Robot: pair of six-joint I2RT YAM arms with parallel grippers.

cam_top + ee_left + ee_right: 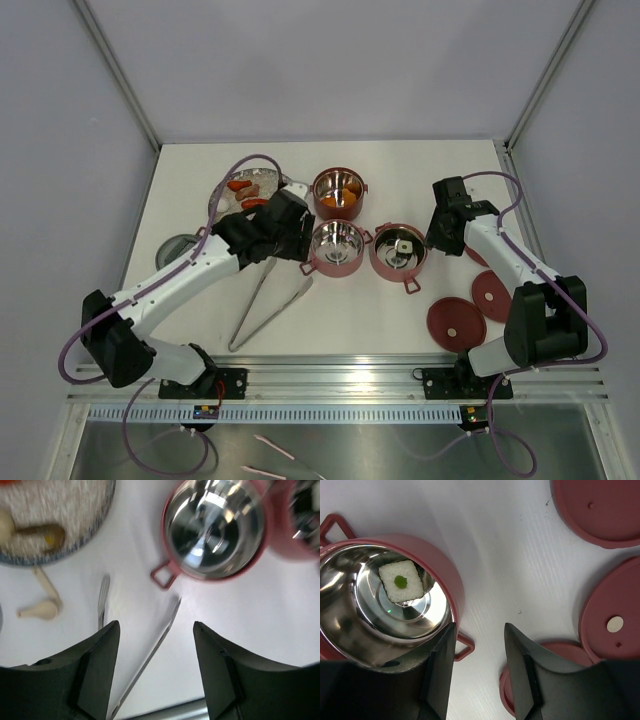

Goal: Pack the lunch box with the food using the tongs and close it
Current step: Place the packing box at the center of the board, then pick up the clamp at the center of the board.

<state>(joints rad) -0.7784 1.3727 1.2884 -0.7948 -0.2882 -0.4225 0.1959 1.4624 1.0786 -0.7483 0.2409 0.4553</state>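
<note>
Left wrist view: left gripper (156,626) is hovering wide apart, gripping nothing, over the tongs (170,617) lying splayed on the table (240,630) beside the lunch box (267,535); closing on one arm risks them pivoting away.

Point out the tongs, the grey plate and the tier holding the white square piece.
tongs (237,342): top view, hinge end.
grey plate (65,502): left wrist view, bare speckled surface.
tier holding the white square piece (451,580): right wrist view, red outer wall.
</note>
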